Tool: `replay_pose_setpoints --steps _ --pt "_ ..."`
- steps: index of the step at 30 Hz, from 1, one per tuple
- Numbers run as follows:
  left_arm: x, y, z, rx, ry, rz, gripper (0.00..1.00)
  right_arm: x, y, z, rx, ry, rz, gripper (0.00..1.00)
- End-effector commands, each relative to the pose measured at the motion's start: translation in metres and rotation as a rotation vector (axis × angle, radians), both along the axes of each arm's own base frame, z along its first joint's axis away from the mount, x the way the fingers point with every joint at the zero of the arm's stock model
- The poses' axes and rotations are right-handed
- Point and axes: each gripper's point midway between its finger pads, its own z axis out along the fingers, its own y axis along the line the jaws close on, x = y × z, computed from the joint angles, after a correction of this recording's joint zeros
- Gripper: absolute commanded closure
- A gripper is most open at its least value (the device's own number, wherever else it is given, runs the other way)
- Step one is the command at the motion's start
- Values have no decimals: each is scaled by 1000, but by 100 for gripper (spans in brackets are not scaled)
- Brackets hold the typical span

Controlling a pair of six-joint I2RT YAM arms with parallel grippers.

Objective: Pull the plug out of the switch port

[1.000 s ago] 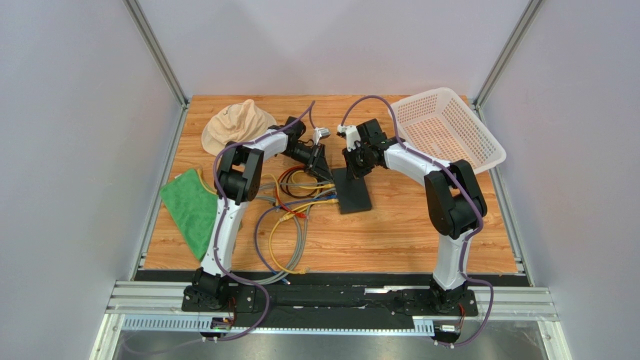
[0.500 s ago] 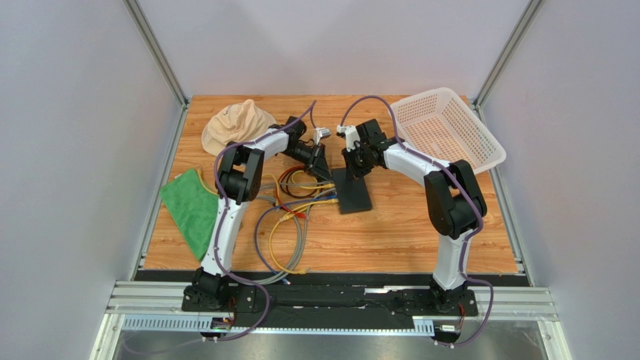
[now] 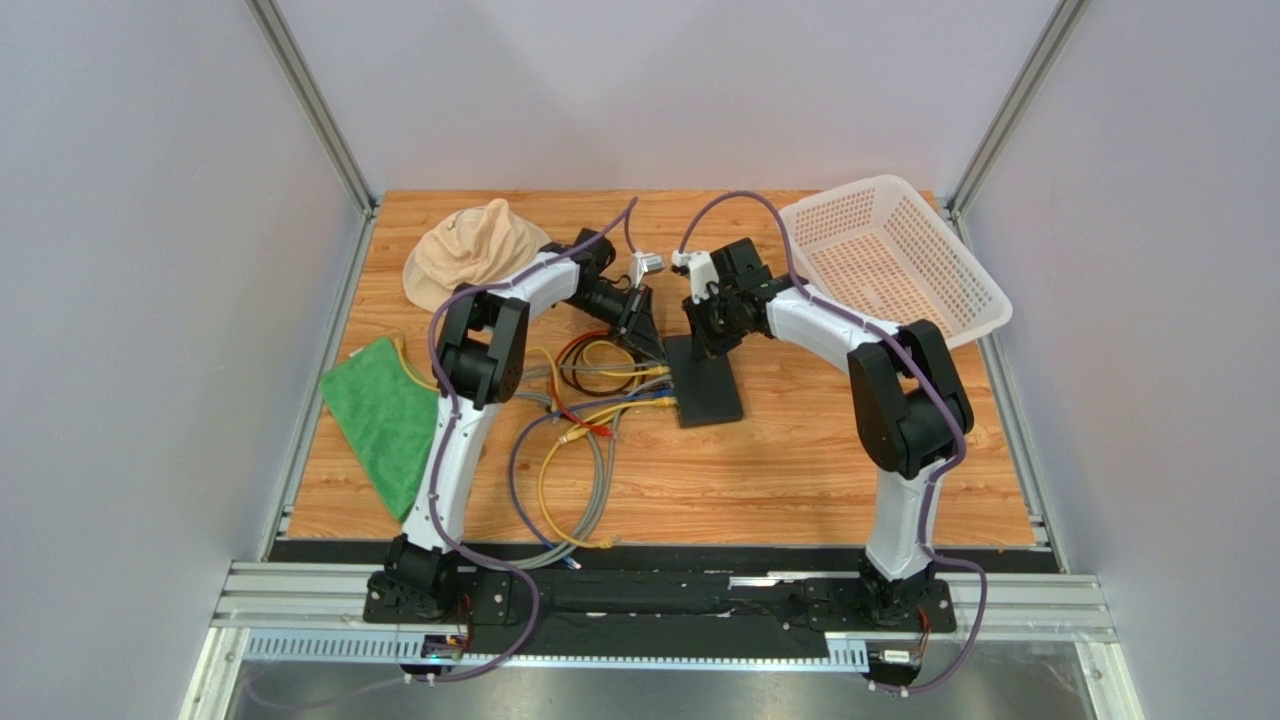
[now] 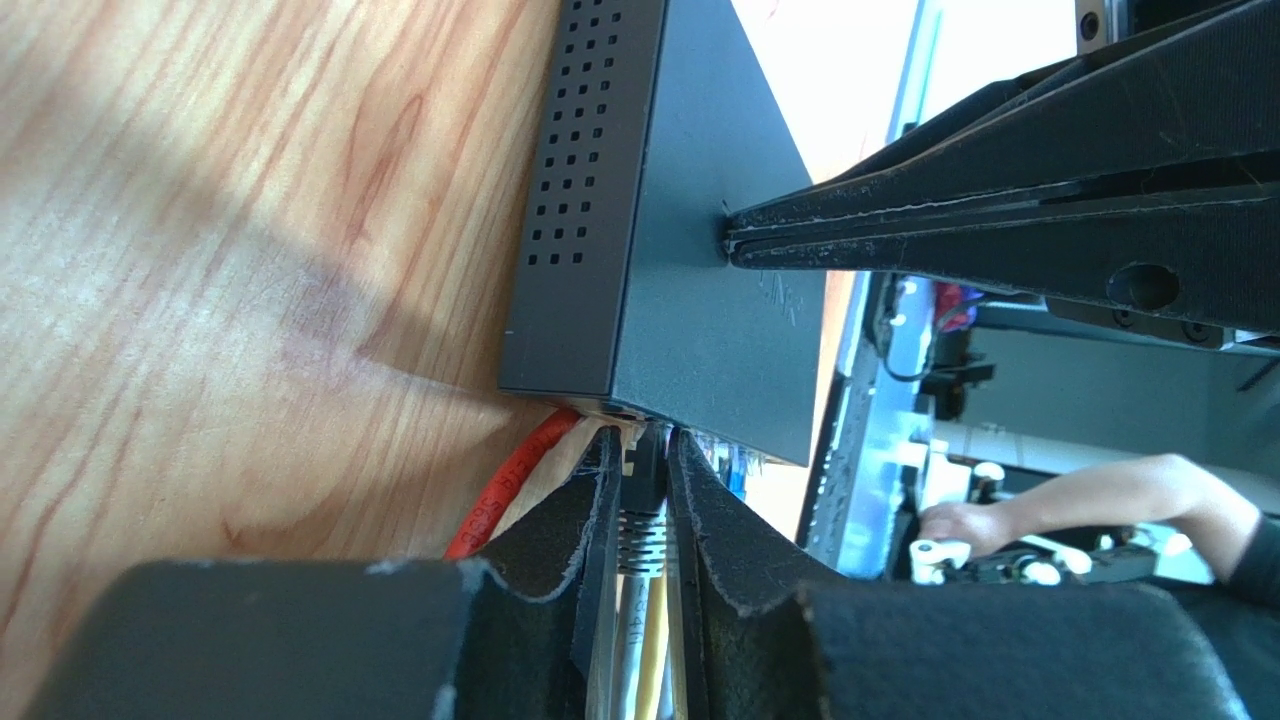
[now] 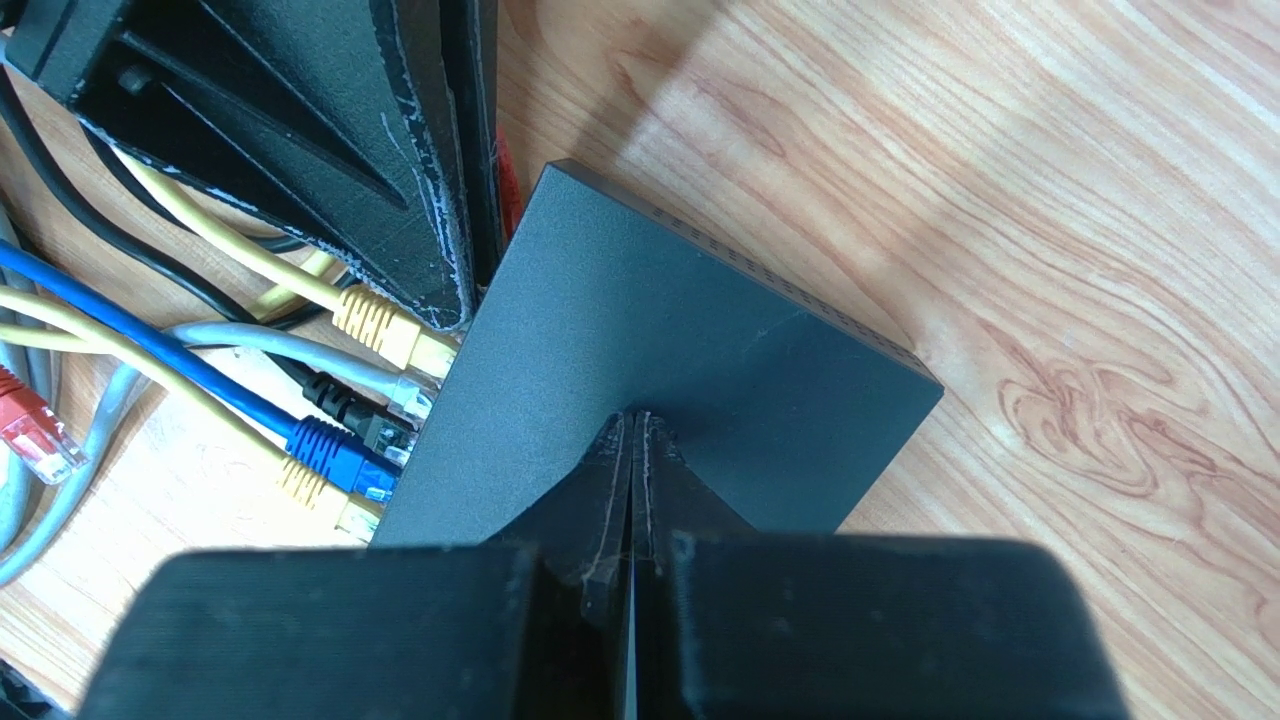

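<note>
Fingers of the left end effector are clamping a plug at the port edge of the switch. In the left wrist view the plug is lying in the narrow gap between the two pads at the lower centre of the frame, with its nose meeting the switch's lower face. How deep it is sitting in the port is not showing. The right end effector is holding its fingers flat against each other, the tips pressing on the switch's matte top at the lower centre of the right wrist view.

The switch is lying flat on the tabletop at the middle of the top view, between the two arms. A yellow cable and a blue cable are running into its left edge in the right wrist view, and a red cable is passing just beside the left fingers. A white basket is sitting at the upper right of the top view, a green cloth at the left, and a beige hat at the upper left.
</note>
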Motion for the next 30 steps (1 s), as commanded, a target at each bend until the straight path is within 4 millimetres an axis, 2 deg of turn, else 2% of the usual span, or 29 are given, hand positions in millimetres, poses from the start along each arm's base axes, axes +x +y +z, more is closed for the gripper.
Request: replay_pose_setpoints --steps 1,3,5,8,10,13,16,18,21,23,25,29,30 --pt "0 -2 5 -15 -90 -44 100 -38 -15 -47 -123 143 26 100" --pt "-13 -4 0 -31 -58 -66 100 -37 -15 -47 -124 140 28 100" --pt "-10 -4 0 -13 -56 -64 100 -38 -15 -48 -126 141 29 100" --pt "9 -7 20 -61 -82 -35 100 -38 -14 -48 -128 143 32 100" --pt "12 -6 21 -53 -106 -38 100 -39 -14 -48 -129 143 36 100" --pt "4 -3 15 -48 -86 -48 100 -39 -14 -47 -133 133 39 100" --pt "-17 1 1 -36 -30 -69 100 -39 -15 -47 -137 126 37 100" --pt "-11 1 9 -51 -59 -79 100 -39 -15 -46 -138 124 34 100" --pt "17 2 32 -94 -73 -19 100 -39 -14 -46 -141 125 38 100" --pt "25 4 37 -80 -137 -21 100 -40 -14 -46 -141 126 40 100" --pt "19 6 32 -74 -120 -29 100 -40 -14 -46 -142 124 42 100" --pt "-16 8 2 -52 17 -56 100 -40 -13 -45 -141 120 41 100" --pt "-14 9 3 -62 -4 -66 100 -39 -14 -46 -144 118 40 100"
